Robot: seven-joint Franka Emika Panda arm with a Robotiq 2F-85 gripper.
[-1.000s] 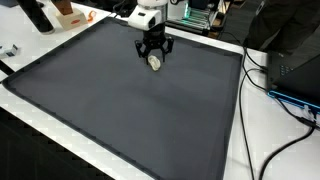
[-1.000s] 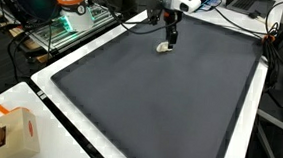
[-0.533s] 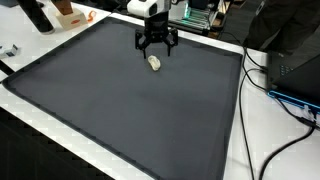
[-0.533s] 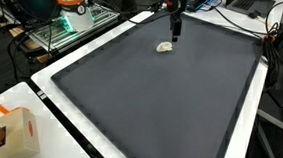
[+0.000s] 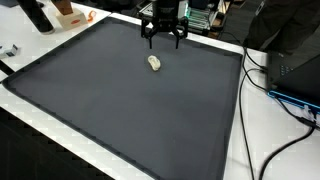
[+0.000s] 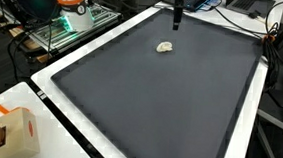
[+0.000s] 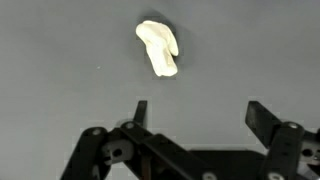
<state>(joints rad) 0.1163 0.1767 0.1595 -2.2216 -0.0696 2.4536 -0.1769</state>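
The cream lump lies alone on the dark mat, near the mat's far side in both exterior views. At this size you cannot tell what it is made of. Your gripper hangs above and just beyond it, not touching, its 2 fingers spread wide with nothing between them. In the wrist view the cream lump sits clear of the gripper, whose body is cut off below. In an exterior view the gripper is cropped by the top edge and reads as 1 thin dark shape.
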